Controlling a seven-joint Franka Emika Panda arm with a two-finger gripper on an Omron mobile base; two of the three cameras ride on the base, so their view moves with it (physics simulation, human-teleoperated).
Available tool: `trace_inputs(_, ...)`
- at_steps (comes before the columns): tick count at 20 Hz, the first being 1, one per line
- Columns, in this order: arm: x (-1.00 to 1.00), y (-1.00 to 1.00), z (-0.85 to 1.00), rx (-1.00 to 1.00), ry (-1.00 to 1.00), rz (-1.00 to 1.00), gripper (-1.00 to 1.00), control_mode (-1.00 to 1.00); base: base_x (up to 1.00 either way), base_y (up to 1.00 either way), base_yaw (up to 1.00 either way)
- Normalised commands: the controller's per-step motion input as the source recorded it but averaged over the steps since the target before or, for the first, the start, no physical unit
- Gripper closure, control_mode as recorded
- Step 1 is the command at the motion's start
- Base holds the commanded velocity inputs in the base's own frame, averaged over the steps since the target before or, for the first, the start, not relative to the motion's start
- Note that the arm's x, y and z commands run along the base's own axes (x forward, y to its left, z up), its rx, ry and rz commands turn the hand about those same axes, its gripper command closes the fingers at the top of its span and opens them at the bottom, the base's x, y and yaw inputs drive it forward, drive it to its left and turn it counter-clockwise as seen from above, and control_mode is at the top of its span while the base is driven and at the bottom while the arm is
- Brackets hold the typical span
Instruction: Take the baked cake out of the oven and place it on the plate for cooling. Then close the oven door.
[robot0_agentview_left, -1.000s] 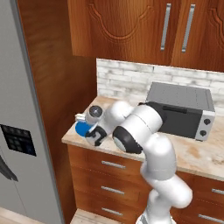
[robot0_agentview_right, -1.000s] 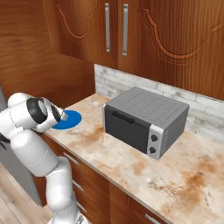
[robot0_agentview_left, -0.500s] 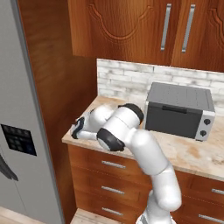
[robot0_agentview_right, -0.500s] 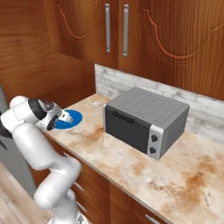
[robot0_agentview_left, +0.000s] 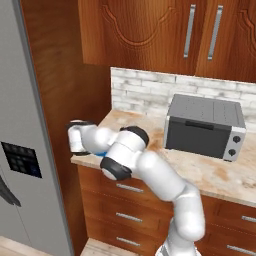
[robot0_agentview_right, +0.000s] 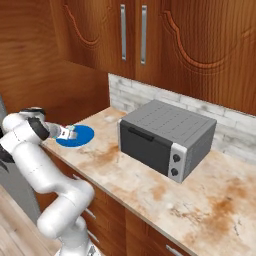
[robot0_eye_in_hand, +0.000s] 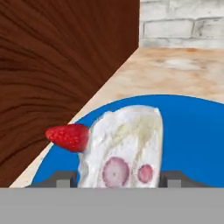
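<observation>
The cake (robot0_eye_in_hand: 120, 146) sits directly between the two finger tips of the gripper (robot0_eye_in_hand: 118, 178) in the hand view, low in the frame and very close to the camera. It lies over the blue plate (robot0_eye_in_hand: 192, 140), whose rim curves around it on both sides. Whether the cake rests on the plate or hangs just above it cannot be told.

The two dark finger tips stand apart, one to each side of the cake. Whether either tip touches the cake's flank, and whether the jaws clamp the piece, cannot be told at this closeness.

The cake is a whitish, cream-covered slice lying on its side as the camera sees it. A red strawberry sticks out from its left edge, and two pinkish round spots show on the near face.

In the right base view the gripper (robot0_agentview_right: 70, 133) reaches over the near edge of the plate (robot0_agentview_right: 80, 137), with a small pale piece at its tip. The plate lies flat on the marbled counter (robot0_agentview_right: 165, 200), near the counter's left end beside the wooden side wall (robot0_eye_in_hand: 57, 74). A silver toaster oven (robot0_agentview_right: 167, 137) stands on the counter well apart from the plate.
</observation>
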Motion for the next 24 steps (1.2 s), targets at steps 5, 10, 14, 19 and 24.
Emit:
trace_inputs(5, -0.15, -0.18, 0.67, 0.2, 0.0, 0.1, -1.0, -1.0, 0.0, 0.0, 0.0)
trace_inputs(10, -0.56, -0.48, 0.63, 0.27, -0.01, 0.16, -1.0, -1.0, 0.0, 0.0, 0.0)
trace_inputs(14, -1.0, -0.66, 0.3, 0.2, -0.11, 0.04, -1.0, -1.0, 0.0, 0.0, 0.0)
trace_inputs(19, -1.0, -0.79, 0.4, 0.27, -0.12, 0.0, -1.0, -1.0, 0.0, 0.0, 0.0)
trace_inputs(24, -1.0, -0.34, 0.06, 0.12, -0.16, -0.05, -1.0, -1.0, 0.0, 0.0, 0.0)
